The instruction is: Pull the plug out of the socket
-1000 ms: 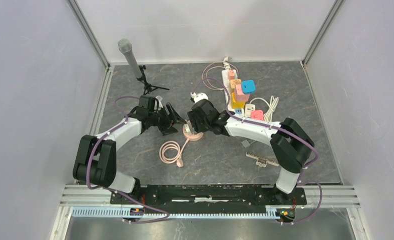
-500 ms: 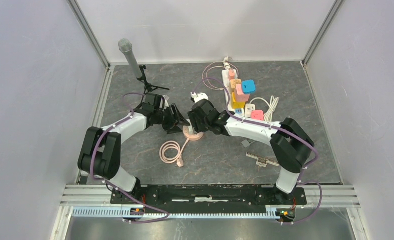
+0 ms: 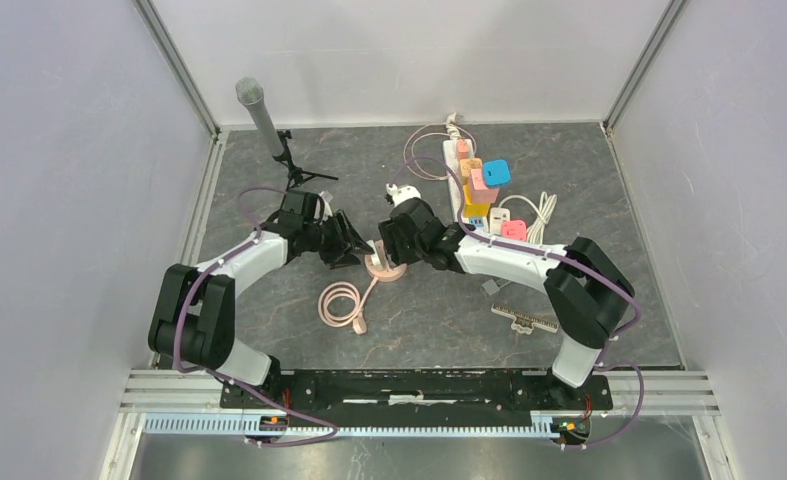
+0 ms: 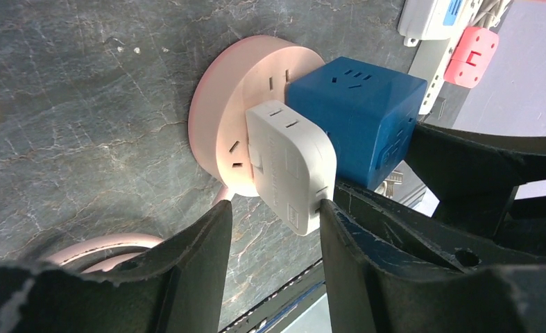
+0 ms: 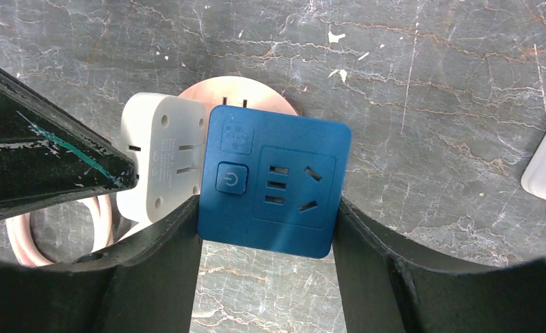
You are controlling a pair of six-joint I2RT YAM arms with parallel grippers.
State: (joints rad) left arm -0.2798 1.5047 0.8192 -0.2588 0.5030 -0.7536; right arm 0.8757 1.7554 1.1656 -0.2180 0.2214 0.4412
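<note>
White plug (image 4: pixel 291 163): we see it seated in the pink round socket (image 4: pixel 218 132), just beside the blue cube adapter (image 5: pixel 273 187), which sits in the same socket.
Left gripper (image 4: pixel 275 205): open. Its fingers straddle the white plug, one finger at the plug's corner and the other apart from it.
Right gripper (image 5: pixel 268 208): closed on the blue cube adapter, with a finger against each of two opposite sides.
Socket position: we find it mid-table, between the two grippers. Its pink cable (image 3: pixel 341 303) lies coiled nearer the bases.
Surface: a dark, veined stone-look table (image 3: pixel 449 300) enclosed by pale walls.
Surroundings: a microphone on a stand (image 3: pixel 259 115) stands at the far left. A white power strip (image 3: pixel 453 165) loaded with coloured plugs lies at the far right.
Arm pose: both arms reach forward from the near edge and bend inward, and their wrists meet over the socket.
</note>
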